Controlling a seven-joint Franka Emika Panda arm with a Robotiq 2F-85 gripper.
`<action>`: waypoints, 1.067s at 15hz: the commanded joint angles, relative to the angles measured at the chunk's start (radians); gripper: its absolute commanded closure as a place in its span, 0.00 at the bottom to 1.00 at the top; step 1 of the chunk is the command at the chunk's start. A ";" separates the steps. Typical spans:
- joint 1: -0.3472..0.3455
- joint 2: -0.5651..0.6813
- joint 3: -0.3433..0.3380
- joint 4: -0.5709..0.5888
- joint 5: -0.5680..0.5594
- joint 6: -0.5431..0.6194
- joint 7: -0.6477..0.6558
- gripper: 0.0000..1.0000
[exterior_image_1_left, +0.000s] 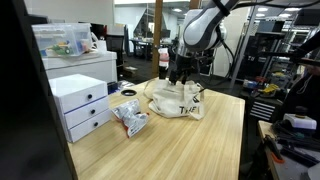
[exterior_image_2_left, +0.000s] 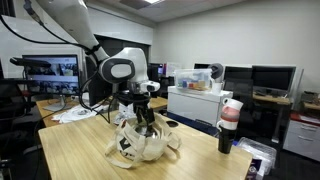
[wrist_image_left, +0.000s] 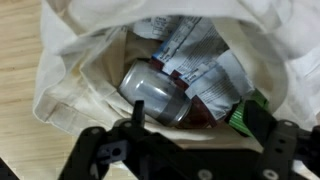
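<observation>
In an exterior view, a white drawer unit (exterior_image_1_left: 82, 100) stands at the left edge of the wooden table (exterior_image_1_left: 205, 145), with a clear plastic bin (exterior_image_1_left: 60, 40) on the white cabinet behind it. Just right of the drawers, a crumpled snack packet (exterior_image_1_left: 130, 120) lies flat on the tabletop, apart from everything else. Further right, near the middle of the table, sits a slumped white cloth bag (exterior_image_1_left: 185, 103) with its mouth facing up. The gripper (exterior_image_1_left: 180, 78) hangs straight over that mouth, its tips at the bag's rim. From the opposite side, the gripper (exterior_image_2_left: 146, 120) is again low over the bag (exterior_image_2_left: 140, 148), and a tall stack of cups, white and pink above black (exterior_image_2_left: 230, 118), stands well to the right, near the table's corner. The wrist view looks down into the bag (wrist_image_left: 70, 70). A silver can (wrist_image_left: 155, 93) lies tilted on its side left of centre at the bottom, and a creased foil wrapper (wrist_image_left: 195, 55) rests against it to the upper right. A small green item (wrist_image_left: 250, 112) is tucked at the right wall, too hidden to name. The gripper (wrist_image_left: 195, 150) has its fingers (wrist_image_left: 100, 152) spread wide, holding nothing, just above the can and not touching it.
</observation>
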 joint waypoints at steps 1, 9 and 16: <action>-0.014 0.016 0.009 0.020 0.008 0.035 0.020 0.00; -0.021 0.062 0.091 0.051 0.086 0.068 -0.013 0.00; -0.030 0.085 0.141 0.069 0.158 0.083 -0.025 0.28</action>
